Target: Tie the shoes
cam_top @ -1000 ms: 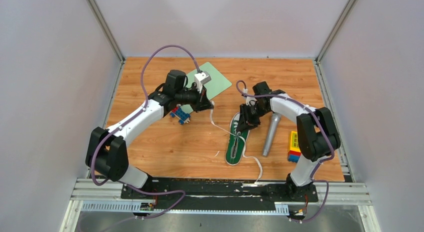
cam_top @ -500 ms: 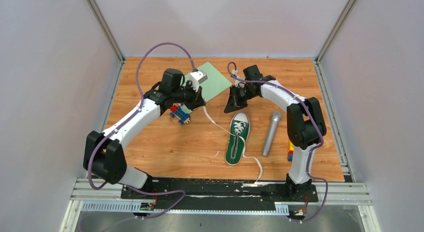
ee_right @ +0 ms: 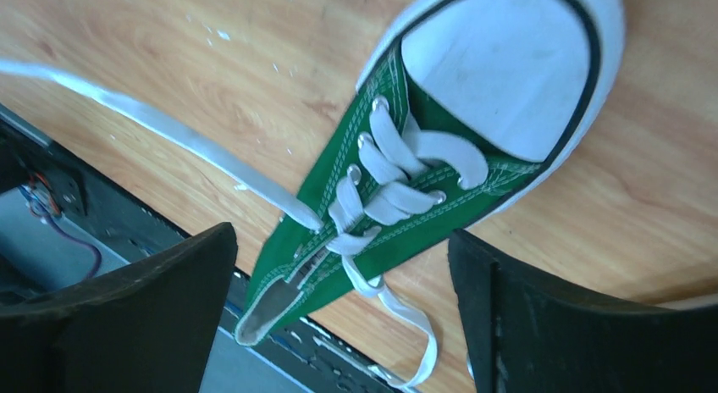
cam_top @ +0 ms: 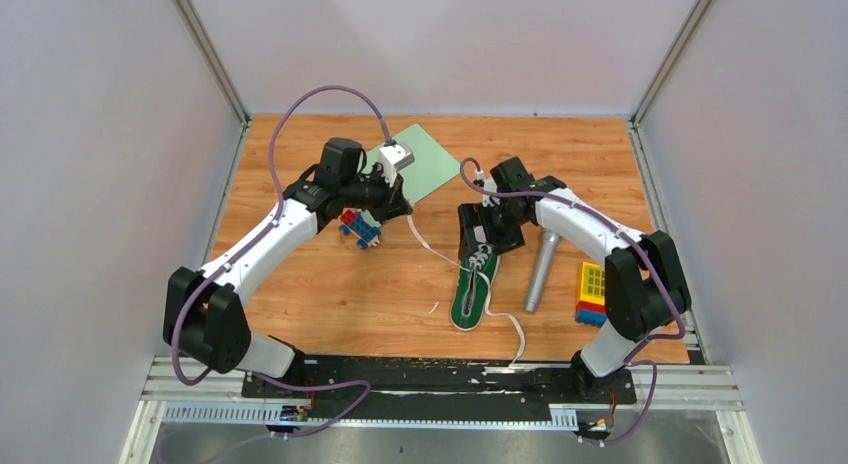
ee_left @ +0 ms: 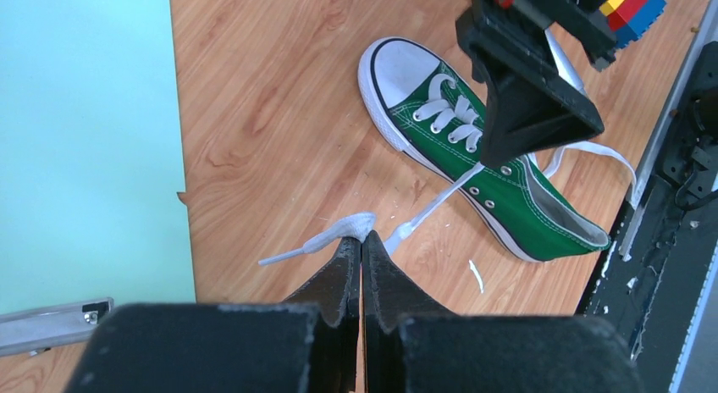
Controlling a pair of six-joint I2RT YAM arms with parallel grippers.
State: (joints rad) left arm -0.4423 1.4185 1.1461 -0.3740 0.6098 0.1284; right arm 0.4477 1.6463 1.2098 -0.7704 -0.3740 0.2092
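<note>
Two robot arms work over a small green sneaker (cam_top: 470, 296) with a white toe cap, which lies sole-down on the wooden bench (cam_top: 330, 294). Its toe points away from the arm bases and its heel is near the front edge. The left gripper (cam_top: 408, 212) is closed tight on one white lace (cam_top: 432, 250) close to its free end. The left wrist view shows the fingertips (ee_left: 361, 245) pressed together, a short tail of lace (ee_left: 326, 236) sticking out to one side, and the rest running back across the boards to the eyelets of the sneaker (ee_left: 508, 194). The right gripper (cam_top: 478, 246) hangs over the laced front of the shoe with its jaws spread wide and nothing between them. In the right wrist view its two dark fingers (ee_right: 152, 300) frame the toe cap and crossed lacing of the sneaker (ee_right: 508, 88) below. The second lace (cam_top: 514, 329) trails loose from the shoe toward the near edge of the bench. A grey microphone (cam_top: 541, 269) lies just to the right of the sneaker, roughly parallel to it, with a stack of coloured toy bricks (cam_top: 590, 294) beyond it. A pale green mat (cam_top: 430, 162) and a few more bricks (cam_top: 358, 227) sit by the left arm.
</note>
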